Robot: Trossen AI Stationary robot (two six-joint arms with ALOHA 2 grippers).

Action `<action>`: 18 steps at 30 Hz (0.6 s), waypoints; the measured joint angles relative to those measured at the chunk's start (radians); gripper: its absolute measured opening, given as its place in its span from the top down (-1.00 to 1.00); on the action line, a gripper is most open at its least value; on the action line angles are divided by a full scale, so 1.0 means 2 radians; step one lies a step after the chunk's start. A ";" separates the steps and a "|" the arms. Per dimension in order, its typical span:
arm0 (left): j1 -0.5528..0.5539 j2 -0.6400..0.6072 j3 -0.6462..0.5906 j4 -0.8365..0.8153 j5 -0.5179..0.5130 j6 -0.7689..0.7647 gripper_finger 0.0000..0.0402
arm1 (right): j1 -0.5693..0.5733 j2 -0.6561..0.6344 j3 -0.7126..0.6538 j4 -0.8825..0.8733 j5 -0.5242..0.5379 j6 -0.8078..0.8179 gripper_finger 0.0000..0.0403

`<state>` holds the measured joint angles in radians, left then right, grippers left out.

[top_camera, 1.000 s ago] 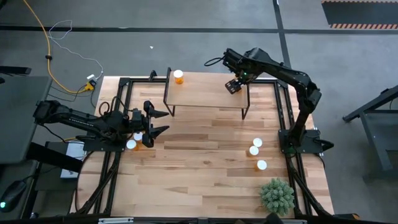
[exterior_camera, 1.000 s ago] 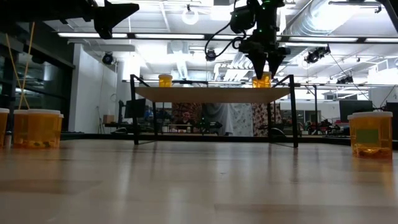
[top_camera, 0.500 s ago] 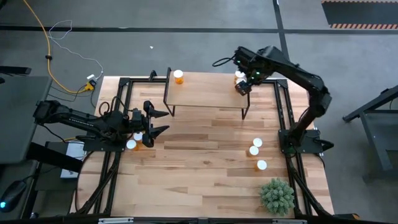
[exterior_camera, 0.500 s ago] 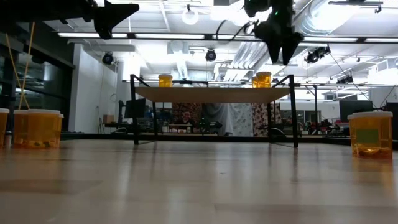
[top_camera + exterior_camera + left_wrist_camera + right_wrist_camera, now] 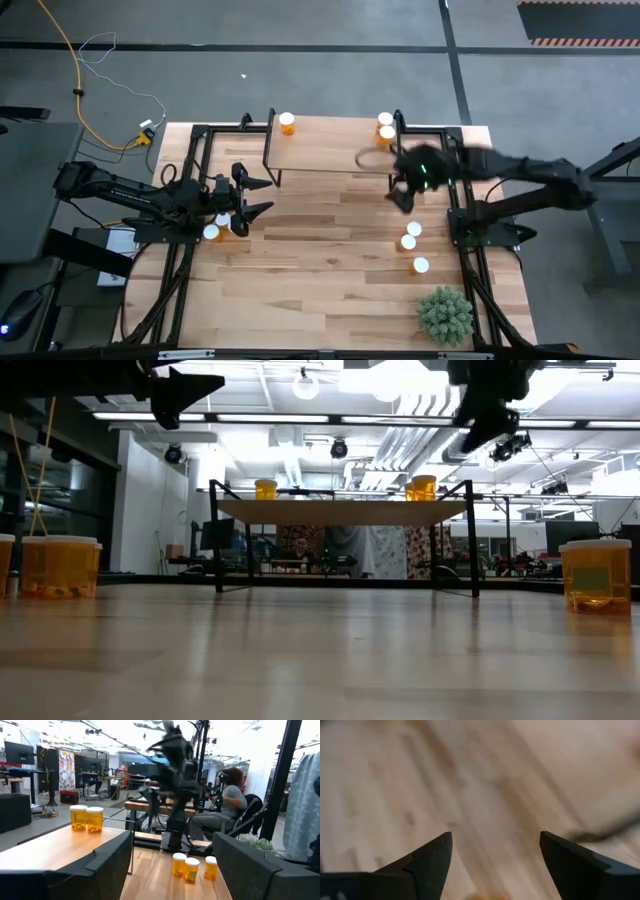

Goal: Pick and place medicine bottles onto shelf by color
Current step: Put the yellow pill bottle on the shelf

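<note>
The shelf [image 5: 330, 152] stands at the table's far middle. One orange medicine bottle [image 5: 287, 122] is on its left end and two bottles [image 5: 386, 126] on its right end. My right gripper [image 5: 402, 193], blurred, hangs open over bare wood [image 5: 495, 837] just near of the shelf's right end. My left gripper [image 5: 255, 195] waits open at the table's left, above two bottles [image 5: 216, 226] standing on the tabletop. Three more bottles [image 5: 413, 245] stand on the tabletop at the right. The left wrist view shows them [image 5: 192, 868] and the shelf's pair [image 5: 86, 818].
A green spiky plant [image 5: 445, 315] stands at the near right corner. Black frame rails [image 5: 190, 180] run along both sides of the table. A person [image 5: 229, 795] sits beyond the table's right side. Bare wood lies in the table's middle.
My right gripper stood with its fingers around a bottle on the shelf's right end. It has risen off the bottle, which stays there upright, and swung fast toward the table's near edge, tipping from straight down to slant toward the table's middle.
</note>
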<state>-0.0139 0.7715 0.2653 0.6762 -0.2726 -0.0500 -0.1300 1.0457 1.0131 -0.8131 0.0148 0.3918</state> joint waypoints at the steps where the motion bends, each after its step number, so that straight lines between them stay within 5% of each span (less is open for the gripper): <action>1: 0.000 0.000 0.000 0.000 0.001 0.000 -0.31 | 0.019 -0.018 -0.039 0.065 0.011 0.001 -0.45; 5: 0.000 0.000 0.000 0.000 0.033 0.000 -0.31 | 0.076 -0.057 -0.183 0.352 0.061 -0.032 -0.45; 11: 0.000 0.000 0.000 0.000 0.062 0.000 -0.31 | 0.104 -0.025 -0.332 0.766 0.103 -0.110 -0.45; 14: 0.000 0.000 0.001 -0.011 0.061 0.000 -0.31 | 0.102 -0.010 -0.351 0.835 0.111 -0.139 -0.45; 18: 0.000 0.000 0.032 -0.098 0.022 -0.005 -0.31 | 0.101 -0.010 -0.342 0.817 0.110 -0.143 -0.45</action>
<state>-0.0143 0.7715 0.3293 0.4810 -0.2288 -0.0604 0.0715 1.0256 0.3300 0.8201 0.2351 0.1058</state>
